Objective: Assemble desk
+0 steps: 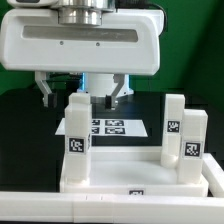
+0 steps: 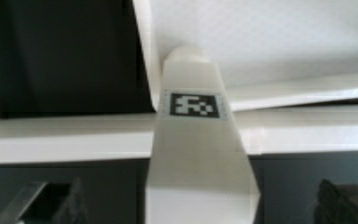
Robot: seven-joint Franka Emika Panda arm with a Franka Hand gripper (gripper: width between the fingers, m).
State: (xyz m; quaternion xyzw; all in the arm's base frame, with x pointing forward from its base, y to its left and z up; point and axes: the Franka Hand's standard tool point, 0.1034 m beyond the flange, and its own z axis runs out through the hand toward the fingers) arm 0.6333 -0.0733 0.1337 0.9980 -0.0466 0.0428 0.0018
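Near the front of the black worktop [image 1: 20, 150] sits the tabletop [image 1: 120, 178], underside up, with four legs standing in it: two, one behind the other, at 9 o'clock [image 1: 78, 128] in the exterior view and two close together at 3 o'clock [image 1: 176, 122] [image 1: 192, 142]. I judge all four legs seated, with the fourth partly hidden behind the front one at 9 o'clock. Above the 9 o'clock legs the hand [image 1: 82, 95] hangs spread wide, holding nothing; the wrist view shows a tagged leg [image 2: 197, 110] rising between its dark fingertips [image 2: 51, 200]. Behind lies the marker board [image 1: 110, 127]. Room is tight around the legs and rim, freer toward 12 o'clock.
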